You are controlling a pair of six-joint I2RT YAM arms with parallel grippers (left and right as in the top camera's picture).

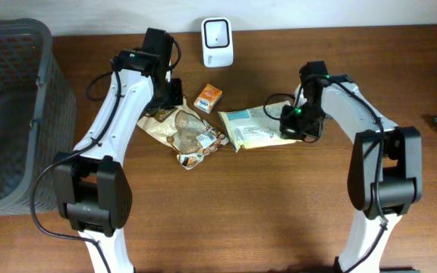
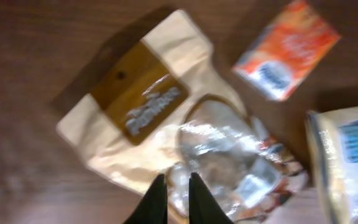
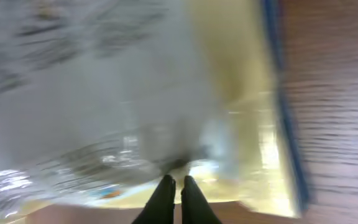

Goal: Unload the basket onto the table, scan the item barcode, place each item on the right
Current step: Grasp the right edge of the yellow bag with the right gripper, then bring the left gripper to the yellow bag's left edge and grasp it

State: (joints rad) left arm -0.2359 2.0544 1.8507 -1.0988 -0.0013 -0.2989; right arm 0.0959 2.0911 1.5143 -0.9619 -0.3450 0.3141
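Jaws of your right gripper (image 3: 176,179) are nearly shut over the pale bag (image 1: 253,129) lying mid-tabletop (image 1: 279,197); those of your left gripper (image 2: 176,177) stand almost together over the tan pouch (image 2: 135,112), grip unclear.

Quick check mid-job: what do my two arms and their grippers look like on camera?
The left arm and right arm match: white links, bulky black joint housings, loose black cables, a small green light near the wrist. The left gripper and right gripper each end in two slim, black, tapering fingers.
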